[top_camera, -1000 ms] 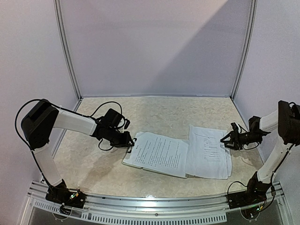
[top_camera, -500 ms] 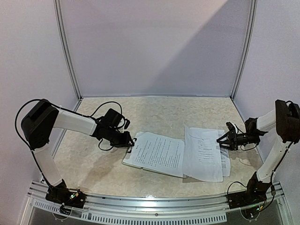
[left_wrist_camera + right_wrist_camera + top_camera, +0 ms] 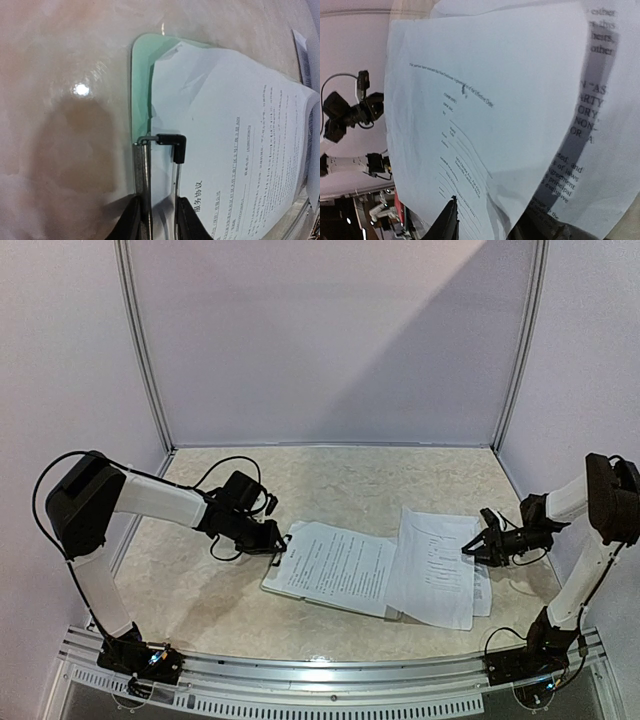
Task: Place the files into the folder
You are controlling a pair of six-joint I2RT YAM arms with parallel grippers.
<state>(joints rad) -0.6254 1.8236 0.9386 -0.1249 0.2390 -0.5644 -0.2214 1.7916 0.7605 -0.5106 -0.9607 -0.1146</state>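
The left gripper (image 3: 277, 543) sits at the left end of the folder (image 3: 140, 80). From above, black fingers and black clip (image 3: 176, 145) merge into one dark patch. The left wrist camera separates them: the two fingers are drawn together on the clip's metal wire, and their lower parts are cut off by the frame's bottom edge.

That camera alone shows the folder's pale mint-green rounded corner. From above it is almost wholly hidden, lying flat on the marbled table (image 3: 200, 580) left of centre under the files (image 3: 340, 565). These are white sheets with lines of small black print, one corner bent up near the clip.

To the right, a loose sheet (image 3: 435, 565) overlaps the files' right edge. Its right side is raised and bowed, and it casts a shadow on another printed sheet (image 3: 615, 100) beneath. The right wrist view is filled by this curled paper, and its print is blurred. The right gripper (image 3: 472, 550) is closing on that sheet's right edge, and the fingertips lie at the very bottom of the wrist frame, hard to make out.
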